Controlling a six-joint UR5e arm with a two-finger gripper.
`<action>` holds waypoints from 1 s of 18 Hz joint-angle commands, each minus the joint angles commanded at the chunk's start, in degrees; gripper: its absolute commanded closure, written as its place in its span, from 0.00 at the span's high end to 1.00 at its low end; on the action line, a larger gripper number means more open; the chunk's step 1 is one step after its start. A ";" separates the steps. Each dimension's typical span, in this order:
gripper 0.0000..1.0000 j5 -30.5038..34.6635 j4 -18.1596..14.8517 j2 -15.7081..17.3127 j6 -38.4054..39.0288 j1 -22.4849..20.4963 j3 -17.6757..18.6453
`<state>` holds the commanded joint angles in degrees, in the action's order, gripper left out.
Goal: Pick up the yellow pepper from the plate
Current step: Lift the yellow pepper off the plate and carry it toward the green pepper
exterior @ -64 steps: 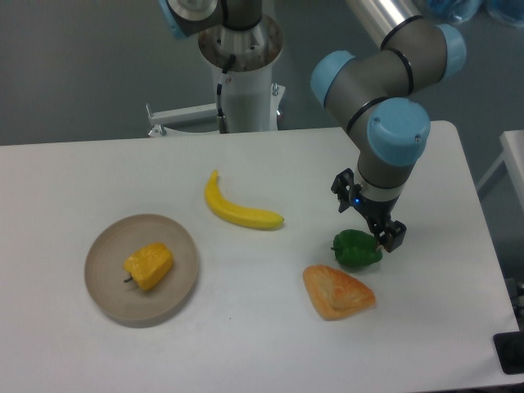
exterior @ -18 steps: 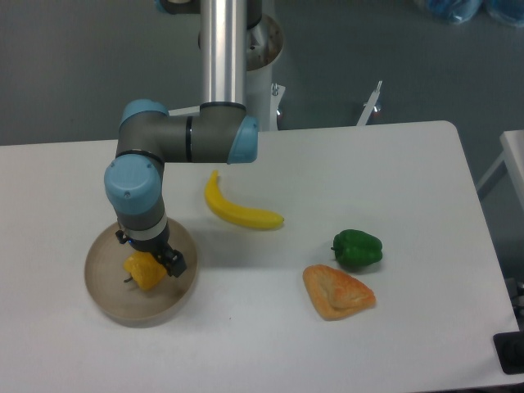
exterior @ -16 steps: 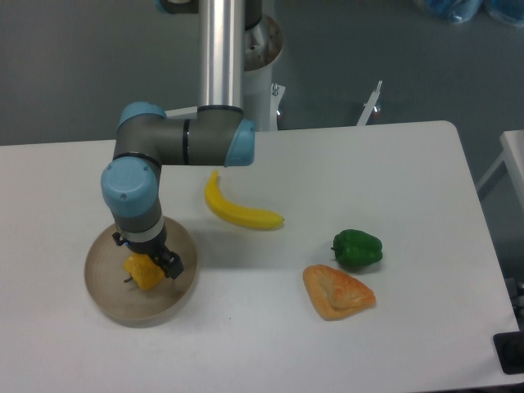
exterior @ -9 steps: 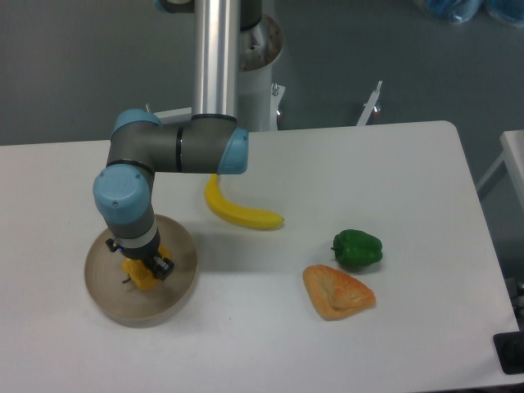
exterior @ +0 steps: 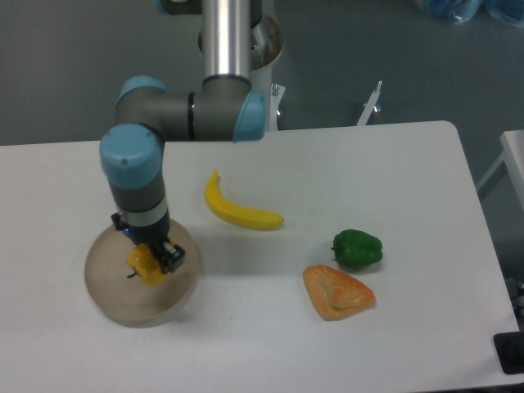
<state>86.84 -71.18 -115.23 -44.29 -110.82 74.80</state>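
The gripper (exterior: 154,256) pinched the yellow pepper (exterior: 146,265) between its jaws, held above the plate (exterior: 115,301) (a banana (exterior: 238,210) lay up and right of the plate).

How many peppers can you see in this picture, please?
2. The yellow pepper sits in the gripper over the plate at left; the green pepper lies on the table at right, beside the pastry.

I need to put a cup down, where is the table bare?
Bare: the stretch right of the green pepper, and the front strip below the plate and pastry. Crowded: between the banana and pastry.
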 joint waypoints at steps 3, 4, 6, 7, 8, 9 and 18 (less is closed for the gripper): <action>0.13 0.00 -8.42 0.89 -3.42 -3.78 -2.98; 0.13 0.00 -10.72 1.06 -5.35 -5.36 -4.04; 0.13 -0.18 -12.41 1.15 -9.74 -9.14 -4.66; 0.13 -0.26 -12.50 1.15 -11.68 -10.89 -4.75; 0.13 -0.26 -12.58 1.15 -13.96 -12.91 -4.75; 0.13 -0.18 -13.54 1.15 -14.59 -14.93 -4.67; 0.12 5.36 -15.49 0.18 -37.08 -24.79 -5.19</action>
<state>92.20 -86.66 -115.05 -81.37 -135.61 69.61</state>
